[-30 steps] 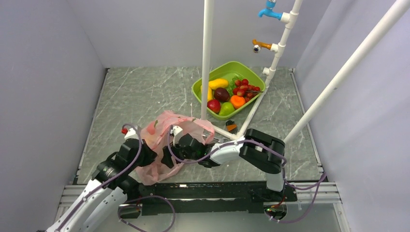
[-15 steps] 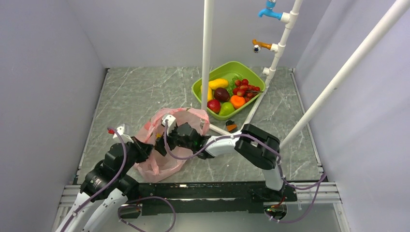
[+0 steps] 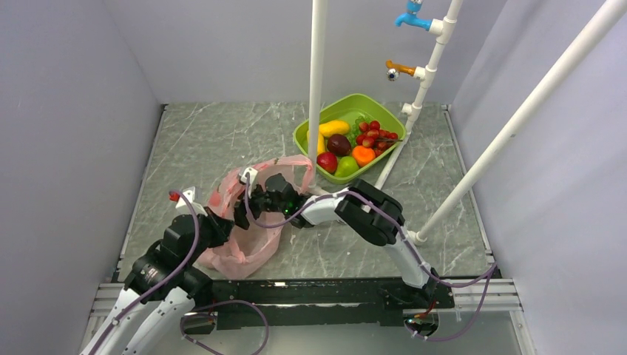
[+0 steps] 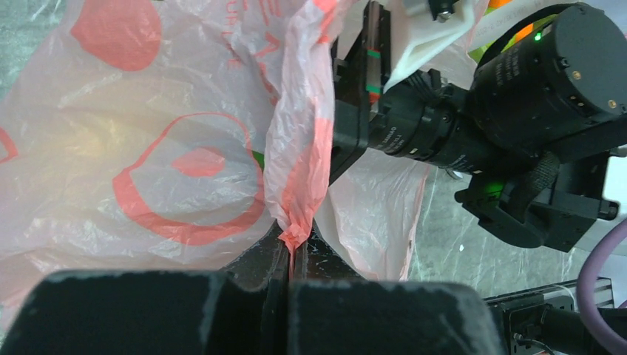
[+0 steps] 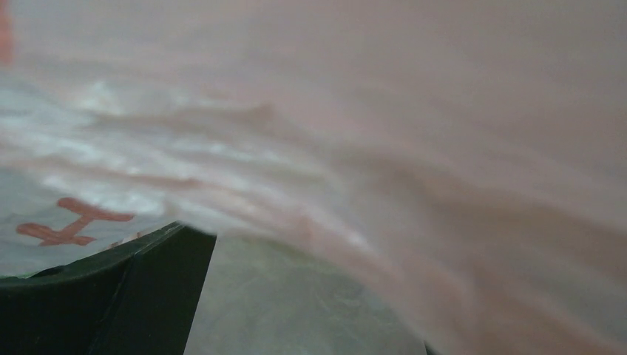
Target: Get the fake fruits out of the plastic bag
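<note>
Left claw (image 4: pixel 290 253) on plastic bag (image 4: pixel 140 111) edge

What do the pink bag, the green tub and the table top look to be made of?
Pink bag: thin translucent plastic film, crinkled, bunched where the left tool pinches it. Green tub: moulded plastic, smooth with slight sheen, likely rigid. Table top: grey with pale veins, matte; stone or printed laminate, cannot tell.
</note>
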`<action>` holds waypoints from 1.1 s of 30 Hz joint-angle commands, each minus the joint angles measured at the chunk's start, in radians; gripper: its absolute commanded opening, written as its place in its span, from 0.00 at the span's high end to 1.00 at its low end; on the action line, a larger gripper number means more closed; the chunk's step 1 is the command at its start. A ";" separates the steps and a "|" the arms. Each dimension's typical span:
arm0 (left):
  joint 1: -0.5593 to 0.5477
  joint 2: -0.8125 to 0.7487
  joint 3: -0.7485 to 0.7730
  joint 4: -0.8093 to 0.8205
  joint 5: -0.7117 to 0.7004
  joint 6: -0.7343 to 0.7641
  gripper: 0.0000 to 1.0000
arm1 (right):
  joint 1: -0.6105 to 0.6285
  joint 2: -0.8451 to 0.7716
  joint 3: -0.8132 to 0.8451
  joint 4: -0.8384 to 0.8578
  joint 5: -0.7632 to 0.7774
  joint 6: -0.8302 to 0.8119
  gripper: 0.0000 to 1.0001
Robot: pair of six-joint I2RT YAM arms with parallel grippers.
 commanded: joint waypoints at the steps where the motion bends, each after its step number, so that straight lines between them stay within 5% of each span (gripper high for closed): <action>1: -0.004 0.023 0.045 0.020 -0.011 0.014 1.00 | 0.009 0.034 0.062 0.063 -0.062 0.017 0.04; 4: -0.003 0.053 0.040 0.086 0.019 0.034 0.98 | 0.011 0.005 0.017 0.076 0.030 0.046 0.04; 7: -0.004 0.125 0.092 0.135 0.095 0.102 0.66 | -0.009 -0.047 -0.050 0.090 0.070 0.093 0.04; 10: -0.003 0.189 0.158 0.134 0.112 0.136 0.45 | -0.041 -0.096 -0.131 0.140 0.023 0.135 0.04; 12: -0.002 0.229 0.215 0.100 0.119 0.163 0.14 | -0.057 -0.127 -0.175 0.137 0.018 0.128 0.04; 17: 0.009 0.320 0.407 -0.076 0.055 0.220 0.01 | -0.079 -0.175 -0.258 0.134 -0.008 0.104 0.04; 20: 0.085 0.397 0.512 -0.228 -0.006 0.235 0.03 | -0.079 -0.191 -0.279 0.135 -0.017 0.098 0.05; 22: 0.211 0.455 0.520 -0.242 0.076 0.276 0.10 | -0.079 -0.195 -0.280 0.133 -0.015 0.100 0.05; 28: 0.520 0.637 0.361 -0.029 0.363 0.389 0.33 | -0.077 -0.193 -0.257 0.114 -0.007 0.127 0.04; 33: 0.558 0.827 0.342 0.083 0.448 0.453 0.49 | -0.054 -0.201 -0.223 0.024 0.117 0.307 0.03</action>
